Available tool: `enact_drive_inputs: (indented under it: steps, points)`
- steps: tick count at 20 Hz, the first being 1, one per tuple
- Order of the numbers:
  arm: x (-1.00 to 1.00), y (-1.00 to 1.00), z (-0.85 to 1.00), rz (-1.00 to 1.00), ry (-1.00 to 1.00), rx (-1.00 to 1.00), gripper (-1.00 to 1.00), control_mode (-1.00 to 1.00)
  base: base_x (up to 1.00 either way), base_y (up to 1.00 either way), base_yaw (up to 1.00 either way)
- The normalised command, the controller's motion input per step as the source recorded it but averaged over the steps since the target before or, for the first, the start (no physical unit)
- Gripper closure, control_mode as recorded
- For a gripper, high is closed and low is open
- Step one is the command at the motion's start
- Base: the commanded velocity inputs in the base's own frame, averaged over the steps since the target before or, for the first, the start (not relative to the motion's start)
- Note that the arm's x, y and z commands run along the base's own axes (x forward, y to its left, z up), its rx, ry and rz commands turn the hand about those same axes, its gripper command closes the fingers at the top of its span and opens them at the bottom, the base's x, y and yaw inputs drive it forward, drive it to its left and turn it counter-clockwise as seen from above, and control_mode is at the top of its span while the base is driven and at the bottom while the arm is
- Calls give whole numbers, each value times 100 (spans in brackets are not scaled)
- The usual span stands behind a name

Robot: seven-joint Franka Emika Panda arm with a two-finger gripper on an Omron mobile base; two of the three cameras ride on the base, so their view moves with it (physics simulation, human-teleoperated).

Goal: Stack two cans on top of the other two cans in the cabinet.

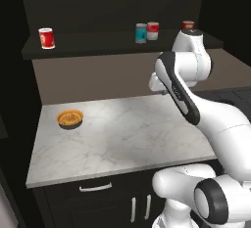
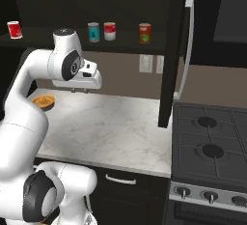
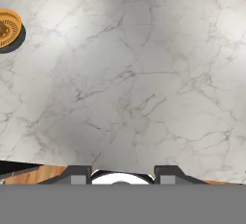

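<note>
Our two-finger gripper (image 2: pixel 79 91) hangs open and empty above the white marble counter (image 1: pixel 117 139). Beyond it, on the matte black cabinet's shelf (image 1: pixel 98 43), the teal-blue can (image 1: pixel 141 33) stands close to the red-and-white can (image 1: pixel 153 30); reaching in, we risk toppling both.

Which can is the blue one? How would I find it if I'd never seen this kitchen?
Look up at the black cabinet above the marble counter. On its dark shelf, two cans stand close together near the middle. The blue can is the left one of that pair, teal with a grey rim; its neighbour, the red-and-white can, is red above and white below.
</note>
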Motion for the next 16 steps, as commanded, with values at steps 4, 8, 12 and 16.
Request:
enact_drive_inputs:
  steps: [4,8,12,16]
  points:
    - [-13,0,0,1,-2,0,-100,-100,0,0,0]
    - [-31,0,2,0,-33,1,-100,-100,0,0,0]
    - [-23,0,21,0,-48,4,-100,-100,0,0,0]
    - [-6,1,40,0,-38,6,-100,-100,0,0,0]
